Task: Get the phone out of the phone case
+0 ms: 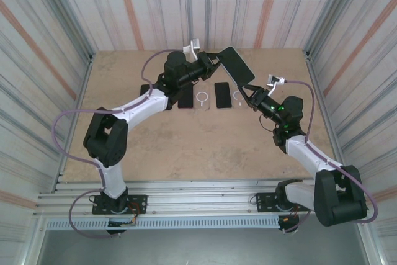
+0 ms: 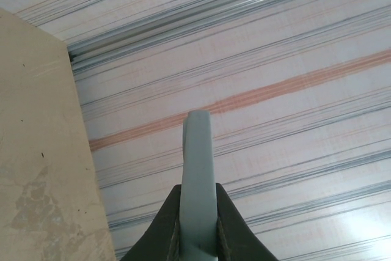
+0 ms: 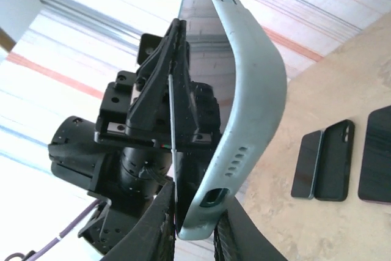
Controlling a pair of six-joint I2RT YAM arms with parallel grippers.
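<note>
The phone (image 1: 236, 64), dark screen up, sits in a pale grey-green phone case and is held tilted in the air above the back of the table. My left gripper (image 1: 211, 61) is shut on its upper left end; in the left wrist view the case edge (image 2: 198, 169) stands between the fingers of that gripper (image 2: 198, 239). My right gripper (image 1: 250, 94) is shut on the lower end. In the right wrist view its fingers (image 3: 157, 224) press both sides of the case's bottom (image 3: 215, 198), at the port hole. The case (image 3: 253, 90) bows away from the glossy phone (image 3: 201, 35).
A row of loose items lies on the wooden table (image 1: 186, 147) under the held phone: a dark phone (image 1: 185, 96), a clear case with a ring (image 1: 203, 97), another dark phone (image 1: 223, 94). A dark phone also lies at the left. Striped walls enclose the table.
</note>
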